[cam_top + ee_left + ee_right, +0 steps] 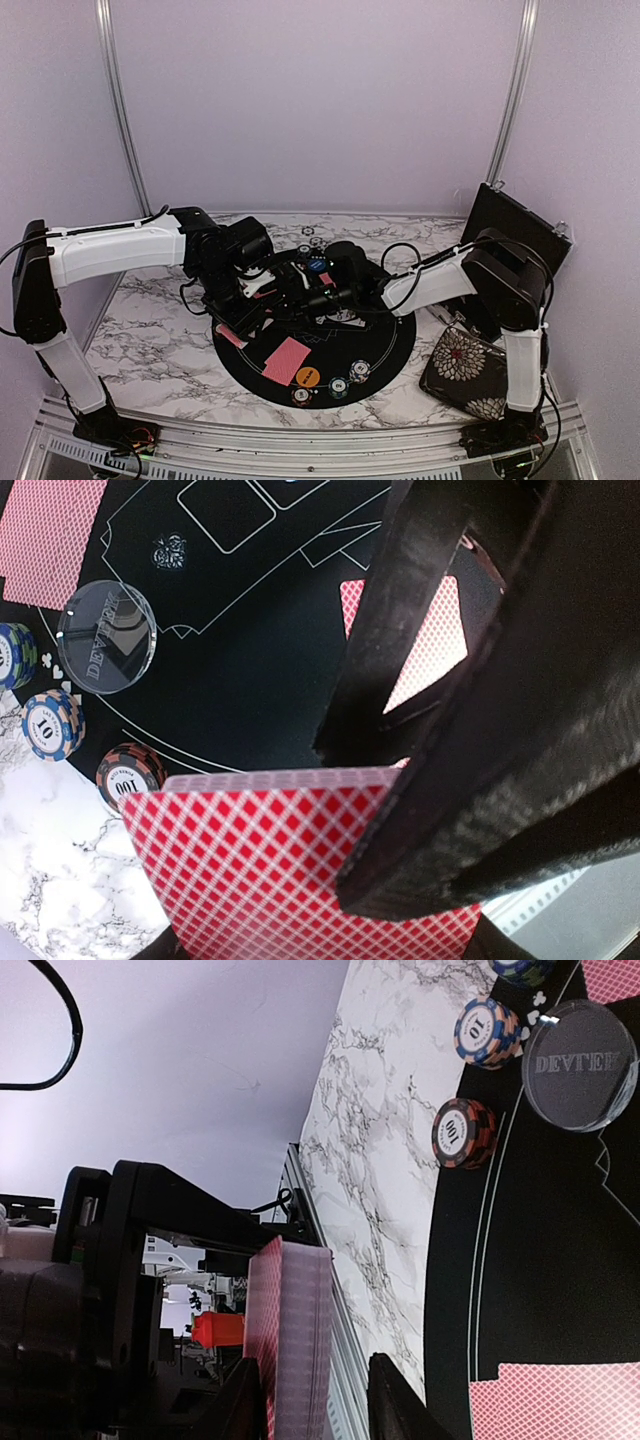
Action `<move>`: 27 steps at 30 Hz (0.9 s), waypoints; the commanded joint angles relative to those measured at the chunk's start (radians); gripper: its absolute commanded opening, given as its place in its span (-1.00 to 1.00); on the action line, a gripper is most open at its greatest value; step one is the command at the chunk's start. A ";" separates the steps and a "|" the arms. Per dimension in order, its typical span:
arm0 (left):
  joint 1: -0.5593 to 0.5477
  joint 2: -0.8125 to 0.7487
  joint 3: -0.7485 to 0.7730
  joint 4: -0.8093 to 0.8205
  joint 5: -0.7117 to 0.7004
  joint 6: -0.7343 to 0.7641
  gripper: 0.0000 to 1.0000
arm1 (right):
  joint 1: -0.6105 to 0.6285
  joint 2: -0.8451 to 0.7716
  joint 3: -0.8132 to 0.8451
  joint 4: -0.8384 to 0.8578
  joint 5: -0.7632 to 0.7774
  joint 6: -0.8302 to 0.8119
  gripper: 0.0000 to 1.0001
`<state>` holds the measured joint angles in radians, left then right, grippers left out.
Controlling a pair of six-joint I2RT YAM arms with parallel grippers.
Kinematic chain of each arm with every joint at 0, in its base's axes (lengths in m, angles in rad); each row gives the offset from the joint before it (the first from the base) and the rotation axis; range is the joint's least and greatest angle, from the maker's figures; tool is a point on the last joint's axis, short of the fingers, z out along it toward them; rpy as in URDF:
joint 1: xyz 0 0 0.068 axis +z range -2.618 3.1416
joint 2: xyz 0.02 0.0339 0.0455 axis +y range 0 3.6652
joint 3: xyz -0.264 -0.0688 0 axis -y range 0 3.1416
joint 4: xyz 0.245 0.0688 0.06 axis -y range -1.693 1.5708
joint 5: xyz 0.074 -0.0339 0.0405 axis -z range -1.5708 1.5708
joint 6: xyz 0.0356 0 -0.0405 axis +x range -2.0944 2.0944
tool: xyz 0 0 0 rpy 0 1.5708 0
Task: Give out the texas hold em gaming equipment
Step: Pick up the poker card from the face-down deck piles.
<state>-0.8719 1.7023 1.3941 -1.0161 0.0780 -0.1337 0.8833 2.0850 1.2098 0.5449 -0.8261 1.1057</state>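
Closest to my left wrist lens is the deck (270, 860), red diamond backs up. It is clamped in my left gripper (256, 294) and held above the middle of the black mat (250, 680). My right gripper (315, 1385) sits astride the deck's free end. One finger is against the back face and the other stands off with a strip of daylight between, so those jaws are apart and grip nothing that I can see.

I judge the step in hand to be drawing one card off the deck to deal it. To do that well I would bite shallow, on the top card's edge only, and slide it off along its own face rather than lift it. The left hold should stay firm so the pack does not fan. From here I cannot tell whether one card or several would come away.

Dealt cards lie face down on the mat: one at the far side (45, 530), one partly hidden behind my right fingers (430, 640), and one on the near side (287, 360). A clear dealer button (105, 637) rests near the mat's rim, with chip stacks (50, 725) just beside it at the border with the marble table (60, 880).

That rim is crowded, but the black between the grippers and the button is bare. The floral pouch (465, 365) and black case (515, 235) sit well apart, beside my right arm. My wrists are close together, so I would draw the right arm back toward its own side.
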 commanded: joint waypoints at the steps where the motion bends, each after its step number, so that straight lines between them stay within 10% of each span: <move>1: -0.003 -0.015 0.005 -0.012 0.003 0.009 -0.13 | -0.016 -0.024 -0.001 -0.056 0.031 -0.019 -0.32; 27: -0.002 -0.013 -0.004 -0.010 0.005 0.009 -0.13 | -0.036 -0.083 -0.047 -0.013 0.034 0.001 -0.36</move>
<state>-0.8719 1.7023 1.3907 -1.0157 0.0784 -0.1333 0.8558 2.0422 1.1725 0.5308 -0.8017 1.1038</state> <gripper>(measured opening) 0.669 0.321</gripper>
